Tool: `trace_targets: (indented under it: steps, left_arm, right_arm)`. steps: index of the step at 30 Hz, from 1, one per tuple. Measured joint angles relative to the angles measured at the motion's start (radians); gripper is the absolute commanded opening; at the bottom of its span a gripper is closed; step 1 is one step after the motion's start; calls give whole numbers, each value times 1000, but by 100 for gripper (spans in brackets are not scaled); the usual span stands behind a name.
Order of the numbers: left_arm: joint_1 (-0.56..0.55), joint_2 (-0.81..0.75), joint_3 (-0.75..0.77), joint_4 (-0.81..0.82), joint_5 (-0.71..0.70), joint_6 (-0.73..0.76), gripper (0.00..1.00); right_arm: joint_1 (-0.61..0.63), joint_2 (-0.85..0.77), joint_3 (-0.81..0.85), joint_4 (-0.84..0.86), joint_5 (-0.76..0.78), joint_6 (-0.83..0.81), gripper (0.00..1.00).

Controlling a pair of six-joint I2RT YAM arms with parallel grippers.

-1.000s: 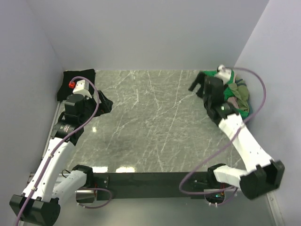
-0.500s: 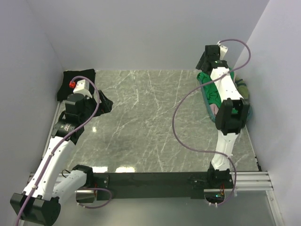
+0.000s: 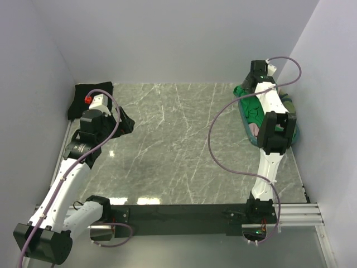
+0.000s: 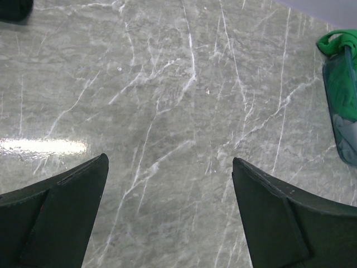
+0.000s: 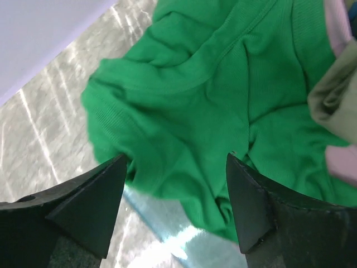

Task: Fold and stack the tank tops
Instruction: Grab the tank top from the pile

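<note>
A bright green tank top (image 3: pixel 249 106) lies bunched in the teal basket (image 3: pixel 294 132) at the right, with pink (image 3: pixel 255 129) and olive (image 3: pixel 286 106) cloth beside it. In the right wrist view the green top (image 5: pixel 223 84) fills the middle of the frame. My right gripper (image 5: pixel 177 158) hangs open just above it, over the basket's rim (image 5: pixel 167 223), gripping nothing; from above it (image 3: pixel 254 78) sits at the basket's far end. A black tank top (image 3: pixel 89 98) lies in the far left corner. My left gripper (image 3: pixel 125 120) hovers open over bare table (image 4: pixel 169 159).
Grey walls close in the marble table (image 3: pixel 178 145) on the left, back and right. The basket (image 4: pixel 343 123) with green cloth (image 4: pixel 337 42) shows at the left wrist view's right edge. A cable loops off the right arm over the table's right side.
The right arm has straightened up and swung its gripper from the basket's left side to above the basket's far end. The left arm has barely moved.
</note>
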Motion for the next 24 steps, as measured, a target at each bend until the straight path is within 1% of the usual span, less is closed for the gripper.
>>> trace_targets:
  steps: [4,7,12,13,15,16,18,19,22,24]
  left_arm:
    - [0,8,0,0,0,0,100]
    - [0,11,0,0,0,0,99]
    - [0,14,0,0,0,0,99]
    - [0,14,0,0,0,0,99]
    - [0,14,0,0,0,0,99]
    - [0,14,0,0,0,0,100]
    - [0,14,0,0,0,0,99]
    - [0,15,0,0,0,0,100]
    - [0,14,0,0,0,0,99]
    - [1,15,0,0,0,0,100]
  right_arm:
    - [-19,45,-1,22,-32,19,75]
    - [-22,67,-14,29,-64,33,74]
    - [-22,69,-20,50,-116,56,64]
    - [-22,69,-20,59,-128,60,58]
    - [-22,69,-23,71,-145,72,51]
    - [-22,69,-26,80,-154,80,42]
    - [-23,69,-37,97,-169,93,32]
    - [-24,69,-46,104,-176,100,19]
    - [-29,69,-66,117,-198,117,0]
    - [-36,69,-69,119,-208,128,0]
